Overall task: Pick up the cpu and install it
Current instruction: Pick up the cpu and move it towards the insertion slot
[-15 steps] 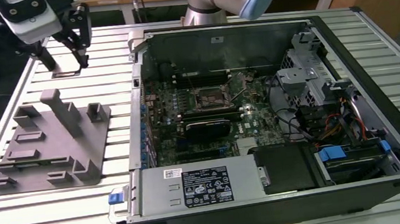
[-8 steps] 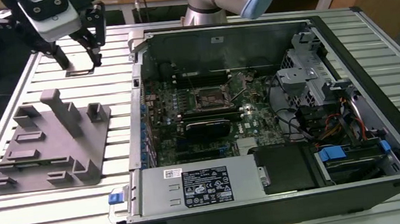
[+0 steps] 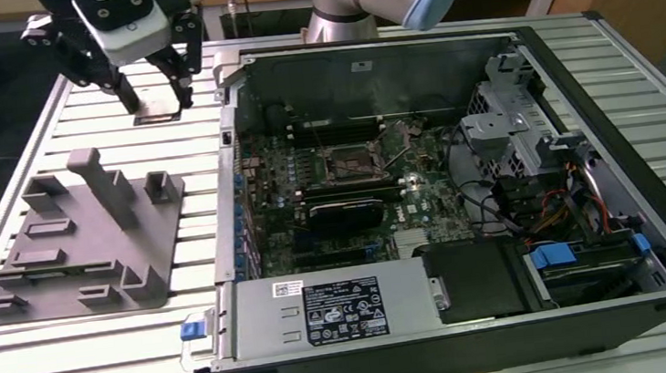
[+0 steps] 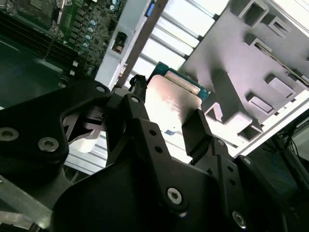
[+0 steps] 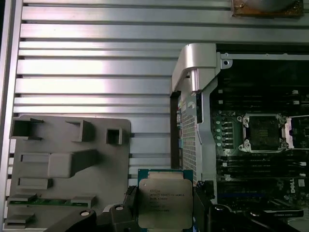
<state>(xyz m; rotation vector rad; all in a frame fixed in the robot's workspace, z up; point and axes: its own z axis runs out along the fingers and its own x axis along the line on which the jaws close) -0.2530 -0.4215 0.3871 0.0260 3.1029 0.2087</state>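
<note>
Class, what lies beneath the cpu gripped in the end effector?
The slatted metal table shows around the cpu, between the grey tray and the computer case. The end effector grips the cpu by its edges. The patch of table straight beneath is bare.

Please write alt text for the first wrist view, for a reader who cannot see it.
A silver-topped chip is held between two black fingers over a slatted metal table. A grey tray with upright posts lies on the table, next to an open computer case whose square socket is visible.
</note>
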